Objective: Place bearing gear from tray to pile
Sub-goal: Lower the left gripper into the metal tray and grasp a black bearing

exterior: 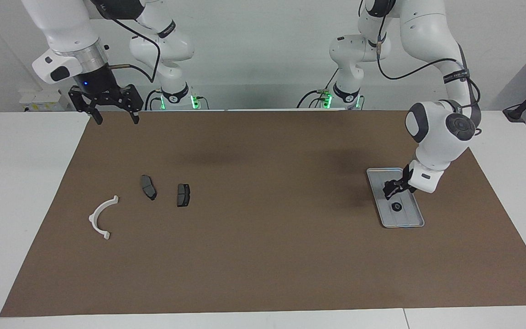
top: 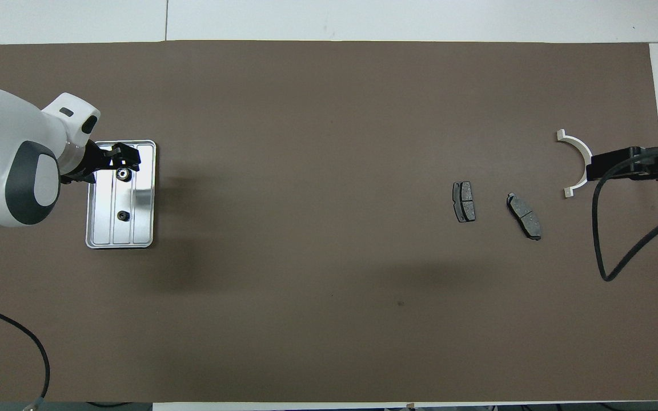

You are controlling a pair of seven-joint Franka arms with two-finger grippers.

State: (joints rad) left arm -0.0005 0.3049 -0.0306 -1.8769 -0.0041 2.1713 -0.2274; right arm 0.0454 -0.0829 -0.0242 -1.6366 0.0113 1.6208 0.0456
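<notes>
Two small, dark, round bearing gears lie on the ridged silver tray (exterior: 413,222) at the left arm's end of the table (exterior: 263,256), with the left pincer (exterior: 390,192) low over the tray, its opening unclear, while the right pincer (exterior: 113,114) waits raised, fingers apart.

One tray (exterior: 377,192), two bearing gears (exterior: 396,207) (small dark rings on the tray), two brake pads (exterior: 149,187) (exterior: 183,195), one white half-ring bracket (exterior: 102,217), two arms.
</notes>
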